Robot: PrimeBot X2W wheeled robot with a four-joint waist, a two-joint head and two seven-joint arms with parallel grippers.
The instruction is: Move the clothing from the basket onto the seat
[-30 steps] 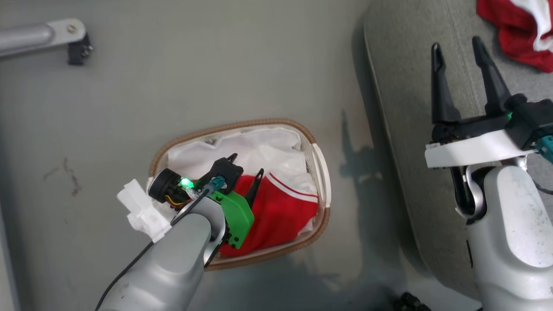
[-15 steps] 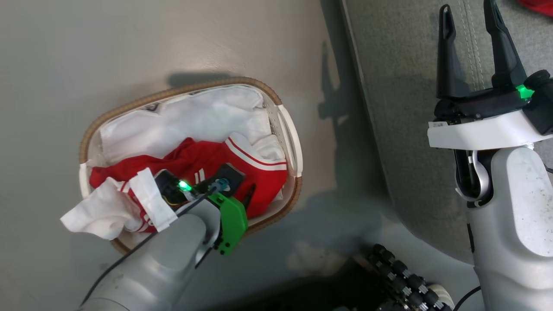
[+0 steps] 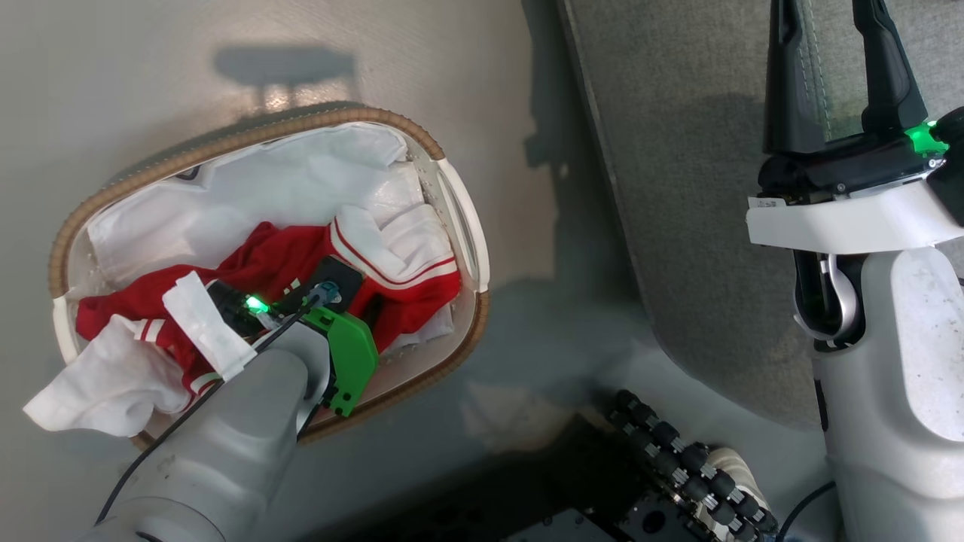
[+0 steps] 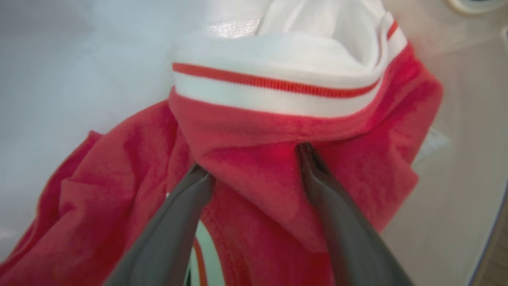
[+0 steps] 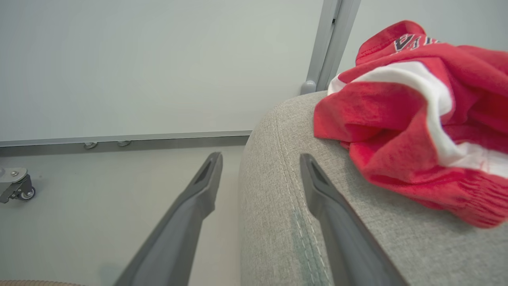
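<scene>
The basket (image 3: pixel 226 143) stands on the floor at the left of the head view, its white liner (image 3: pixel 248 188) showing. Red clothing (image 3: pixel 407 282) with white striped trim lies bunched inside, and white fabric (image 3: pixel 98 384) spills over the near-left rim. My left gripper (image 4: pixel 252 159) reaches down into the basket. It is open, both fingertips pressed into the red garment (image 4: pixel 258 190), a fold between them. My right gripper (image 3: pixel 832 30) hangs open above the grey seat (image 3: pixel 678 188), empty (image 5: pixel 260 159). Another red garment (image 5: pixel 416 119) lies on the seat (image 5: pixel 278 198).
My own base with black roller wheels (image 3: pixel 678 467) sits at the bottom, between basket and seat. In the right wrist view, a pale wall with a metal post (image 5: pixel 333 39) stands beyond the seat's rounded corner, and a small caster (image 5: pixel 16 184) rests on the floor at left.
The head camera has shifted, so the basket now sits further left and larger. My left gripper has sunk lower onto the red garment, which has bunched up. The right gripper has stayed over the seat.
</scene>
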